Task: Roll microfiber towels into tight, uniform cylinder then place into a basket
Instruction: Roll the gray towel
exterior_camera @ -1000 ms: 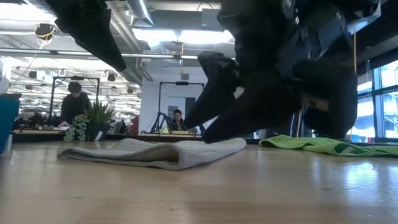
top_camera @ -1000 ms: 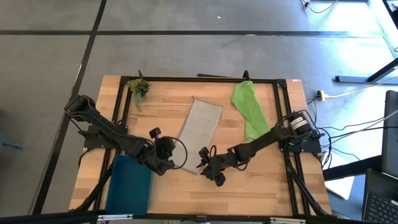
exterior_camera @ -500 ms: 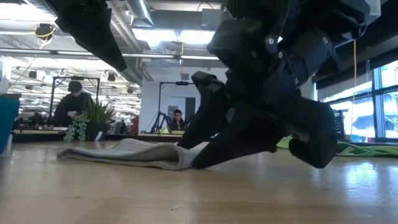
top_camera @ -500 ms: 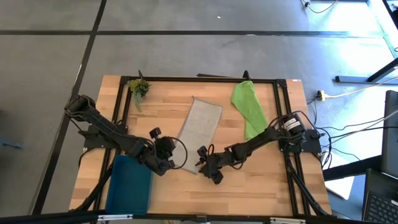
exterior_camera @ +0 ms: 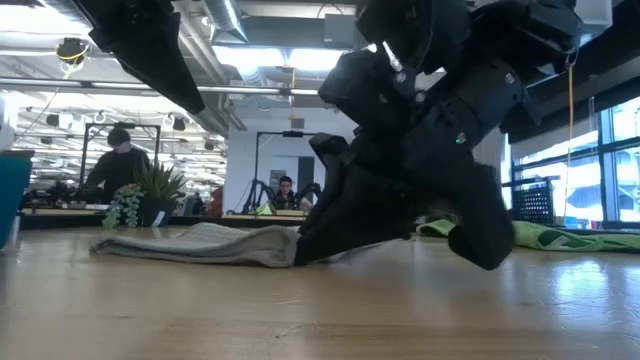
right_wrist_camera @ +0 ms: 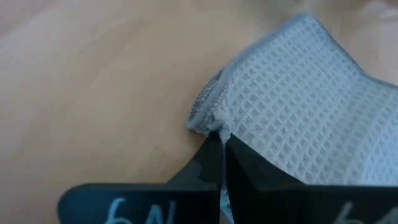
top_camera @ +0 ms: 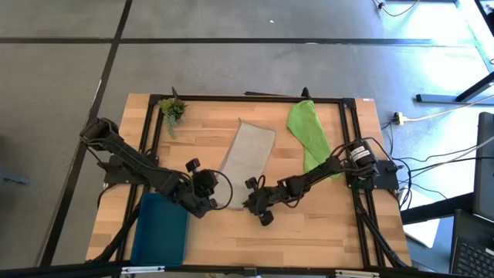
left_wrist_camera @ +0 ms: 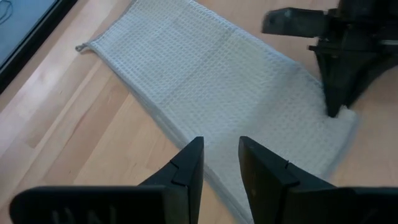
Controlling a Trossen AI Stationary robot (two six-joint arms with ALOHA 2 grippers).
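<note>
- My right pincer is down at the near corner of the grey towel, fingers pinched together on the hem; the right wrist view shows the waffle-weave edge caught at my fingertips.
- My left pincer hovers well above the opposite near edge of that towel, fingers a narrow gap apart and holding nothing.
- The grey towel lies flat and slightly slanted in the middle of the desk, long side running away from me.
- The step in hand, as I judge it, is starting the roll from the near short edge. To do it well I should lift the corner only a little, fold it over onto the cloth, and keep the hem square to the long sides so the cylinder comes out even.
- The left pincer ought to take the other near corner, so both ends turn together; a one-sided pull would skew the roll into a cone.
- Count: two towels, the grey one and a lime green towel lying crumpled near the desk's far right.
- One teal basket, at the near left corner, beside my left arm.
- One small plant sprig at the far left.
</note>
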